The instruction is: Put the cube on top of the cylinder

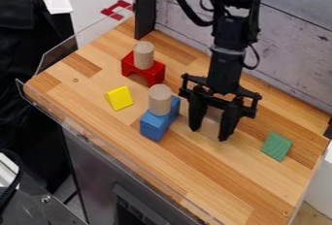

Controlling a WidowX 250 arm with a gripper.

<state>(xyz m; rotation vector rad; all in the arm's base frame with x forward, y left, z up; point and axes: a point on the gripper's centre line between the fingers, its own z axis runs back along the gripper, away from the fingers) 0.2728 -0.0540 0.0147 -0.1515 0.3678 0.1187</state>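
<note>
End effector (208, 133) hangs beside a cylinder (159, 100) whose long axis stands upright.

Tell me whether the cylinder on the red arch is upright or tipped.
Upright: the wooden cylinder stands on end on the red arch, its flat round top facing up.

Just beside my claw (214, 120), the blue block (154, 126) carries an upright cylinder (160, 99) that bars a low pass. The yellow block (119, 98) leaves me only a narrow lane of bare wood beside the blue block. Between the blue block and the dark post (145, 8), the red arch (148, 75) and its tall cylinder (144, 56) stand in the way. My widest open stretch of worktop (220, 180) spreads between the blue block and the green block (277, 146).
</note>
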